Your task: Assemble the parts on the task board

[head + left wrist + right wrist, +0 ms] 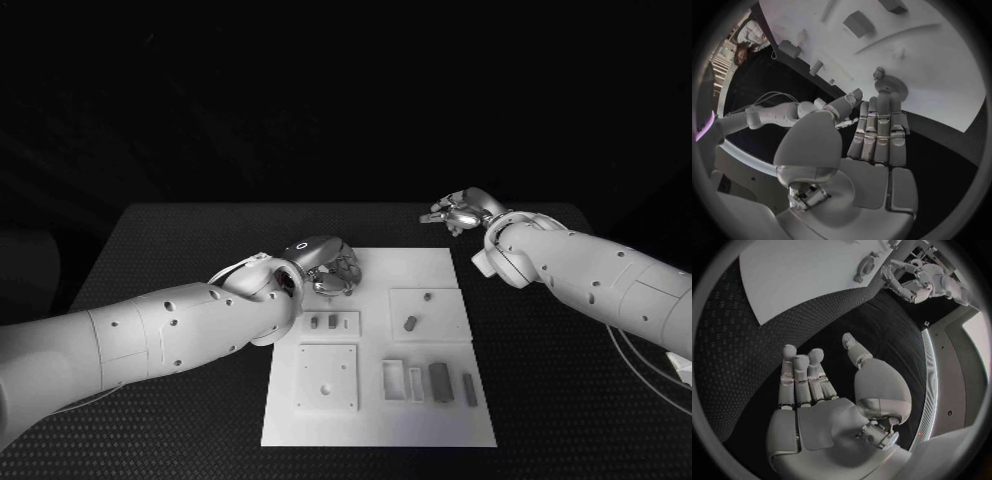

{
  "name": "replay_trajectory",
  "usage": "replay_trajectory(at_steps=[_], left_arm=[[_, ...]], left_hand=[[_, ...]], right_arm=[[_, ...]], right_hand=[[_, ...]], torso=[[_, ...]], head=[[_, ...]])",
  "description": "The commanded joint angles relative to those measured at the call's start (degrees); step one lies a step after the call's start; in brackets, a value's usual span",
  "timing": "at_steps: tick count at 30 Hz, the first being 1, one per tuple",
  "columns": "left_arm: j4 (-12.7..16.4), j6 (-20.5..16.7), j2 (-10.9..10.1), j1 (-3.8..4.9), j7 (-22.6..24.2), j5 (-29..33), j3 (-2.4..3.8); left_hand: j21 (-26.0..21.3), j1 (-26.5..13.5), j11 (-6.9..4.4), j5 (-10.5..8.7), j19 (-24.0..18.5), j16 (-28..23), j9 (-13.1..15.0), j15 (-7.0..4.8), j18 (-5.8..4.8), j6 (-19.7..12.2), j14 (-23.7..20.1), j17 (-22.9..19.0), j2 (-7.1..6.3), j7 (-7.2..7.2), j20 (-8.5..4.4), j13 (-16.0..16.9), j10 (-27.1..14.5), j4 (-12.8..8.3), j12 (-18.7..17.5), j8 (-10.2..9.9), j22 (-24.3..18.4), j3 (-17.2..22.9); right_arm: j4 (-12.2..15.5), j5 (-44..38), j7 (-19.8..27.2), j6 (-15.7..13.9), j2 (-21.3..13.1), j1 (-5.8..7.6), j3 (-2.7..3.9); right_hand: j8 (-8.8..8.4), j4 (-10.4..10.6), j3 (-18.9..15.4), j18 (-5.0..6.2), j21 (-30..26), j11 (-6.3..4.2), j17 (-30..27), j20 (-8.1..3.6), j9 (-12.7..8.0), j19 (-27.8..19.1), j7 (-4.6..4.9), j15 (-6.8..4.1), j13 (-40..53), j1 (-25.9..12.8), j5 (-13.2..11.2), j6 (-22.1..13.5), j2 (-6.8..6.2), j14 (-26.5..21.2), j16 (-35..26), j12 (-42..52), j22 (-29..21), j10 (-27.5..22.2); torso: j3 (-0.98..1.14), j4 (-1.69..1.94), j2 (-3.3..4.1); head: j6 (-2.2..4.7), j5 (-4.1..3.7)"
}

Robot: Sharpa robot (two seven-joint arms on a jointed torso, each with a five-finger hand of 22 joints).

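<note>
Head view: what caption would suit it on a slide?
Silver left hand over the white task board, silver right hand open above the black table.

White task board (433, 262) w/ grey parts (441, 382), black dotted-weave table (562, 400), silver hands.

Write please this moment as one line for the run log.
left hand: part open, over gear on task board | right hand: open, above table

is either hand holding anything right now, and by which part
Nothing is held. The left hand reaches down toward the small grey gear on the white task board, fingers partly curled. The right hand is open above the black table.
</note>
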Motion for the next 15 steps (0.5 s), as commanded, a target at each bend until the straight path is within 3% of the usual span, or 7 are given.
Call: replay_trajectory(at_steps=[1, 15], left_arm=[[0.0, 2.7, 0.5, -0.1, -1.5, -10.2, -0.01], [-0.9, 5.8, 1.9, -0.76, -6.9, -16.1, -0.18]], left_hand=[[0.1, 0.1, 0.19, -0.4, 0.5, -0.3, -0.2, -0.16, 0.92, -0.4, 0.6, 0.3, -0.74, 0.13, 0.05, -0.2, 0.3, 0.0, -0.5, -0.3, 0.1, -0.3], [0.2, 0.1, 0.88, -0.39, 1.7, 0.0, -1.2, -0.05, 1.18, -0.6, 1.3, 2.5, -1.68, 0.96, -0.07, -1.2, -0.7, 0.4, -3.7, -1.3, 0.5, 0.0]], right_arm=[[0.2, 0.0, 0.6, 0.8, 0.0, -0.03, 0.0], [0.4, 0.0, 0.6, 0.8, -0.1, -0.03, 0.0]], right_hand=[[0.15, 0.1, 0.4, 0.85, -0.2, -0.33, -0.1, 0.11, -0.1, -0.3, 0.29, -0.36, -0.1, -0.3, 0.0, 0.5, 0.41, 0.0, 0.3, 0.3, 0.1, -8.6], [0.16, 0.0, 0.4, 0.85, -0.2, -0.33, -0.1, 0.11, -0.1, -0.3, 0.3, -0.35, -0.1, -0.3, 0.0, 0.5, 0.42, 0.0, 0.3, 0.3, 0.1, -8.6]], torso=[[-0.04, -0.02, 0.01], [0.02, 0.0, 0.01]], head=[[0.1, -0.13], [-0.23, -0.34]])
